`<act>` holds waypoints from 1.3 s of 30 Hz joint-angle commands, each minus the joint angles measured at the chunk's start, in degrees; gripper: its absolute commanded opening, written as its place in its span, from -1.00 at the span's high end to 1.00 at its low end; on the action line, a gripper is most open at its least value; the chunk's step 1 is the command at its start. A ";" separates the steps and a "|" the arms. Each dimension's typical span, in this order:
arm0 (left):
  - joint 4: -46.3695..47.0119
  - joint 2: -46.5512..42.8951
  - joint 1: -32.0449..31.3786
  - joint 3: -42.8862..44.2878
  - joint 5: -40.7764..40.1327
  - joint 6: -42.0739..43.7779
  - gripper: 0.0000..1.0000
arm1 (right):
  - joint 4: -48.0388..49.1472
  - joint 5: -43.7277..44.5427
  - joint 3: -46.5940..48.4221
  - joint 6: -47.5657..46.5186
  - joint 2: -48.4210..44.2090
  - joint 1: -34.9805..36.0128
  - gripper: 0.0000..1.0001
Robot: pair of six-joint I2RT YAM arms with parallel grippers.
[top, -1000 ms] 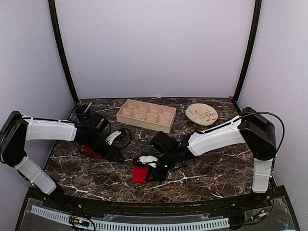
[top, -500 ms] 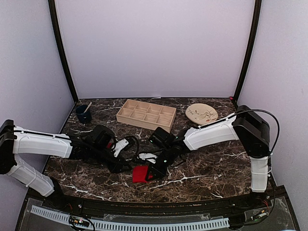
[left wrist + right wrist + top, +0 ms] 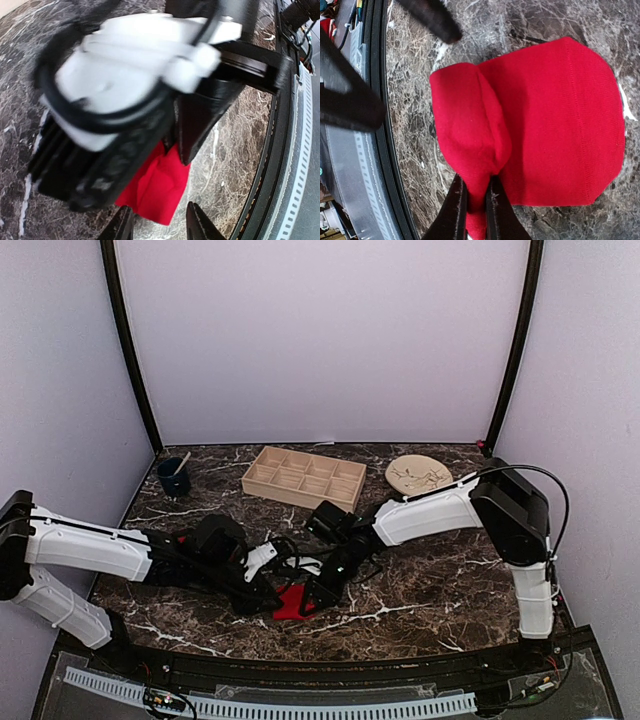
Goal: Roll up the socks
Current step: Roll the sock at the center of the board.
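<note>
The right gripper is closed tight on a thin raised fold of the bright red soft fabric sock. The sock lies mostly flat on the dark marble desk, close to the near edge and about at its middle. The left gripper hovers just beside the sock with its jaws partly apart and nothing between them.

The pinch takes only a little cloth. I think a pull may let the fold slip out, or drag the whole sock instead of turning it over. The two grippers are very near each other, so a careless approach could knock them together. A push toward the near edge could send the sock off the desk.

I count two red heaps and cannot tell if each is one sock or two. There are also one pale wooden compartment tray, one beige patterned plate and one dark blue cup.
</note>
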 commanded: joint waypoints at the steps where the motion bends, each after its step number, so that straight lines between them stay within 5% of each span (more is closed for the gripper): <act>1: 0.98 1.16 -1.76 0.42 -0.42 1.98 0.22 | -2.02 -2.21 1.68 -0.54 1.70 -0.41 0.87; 39: -6.06 14.44 -7.92 8.99 -8.33 10.03 0.11 | -3.79 -6.05 2.67 -1.40 3.02 -1.00 0.82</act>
